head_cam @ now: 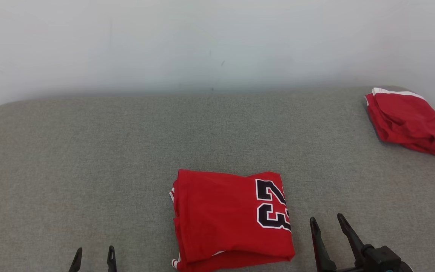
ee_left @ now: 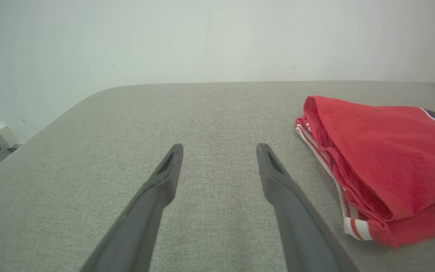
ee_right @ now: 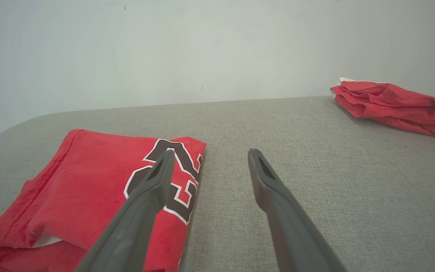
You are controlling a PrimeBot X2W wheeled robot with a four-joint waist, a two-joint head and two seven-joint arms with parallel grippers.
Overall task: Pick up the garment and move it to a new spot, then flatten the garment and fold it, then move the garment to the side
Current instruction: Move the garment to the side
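Your grey cloth table (head_cam: pixel 89 151) meets a plain white wall (head_cam: pixel 202 37). The folded red 23 jersey (head_cam: pixel 221 215) lies by the front edge, in the middle. Your left gripper (head_cam: pixel 95 248) and right gripper (head_cam: pixel 326 218) are spread wide, holding nothing. Another red garment (head_cam: pixel 410 121) sits at the far right corner.

Grey fabric-covered table (head_cam: pixel 89 151) against a plain pale wall (head_cam: pixel 164 41)

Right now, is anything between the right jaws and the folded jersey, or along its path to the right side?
Nothing visible: bare grey table lies between the open right jaws and the folded jersey. A second red garment occupies the far right corner.
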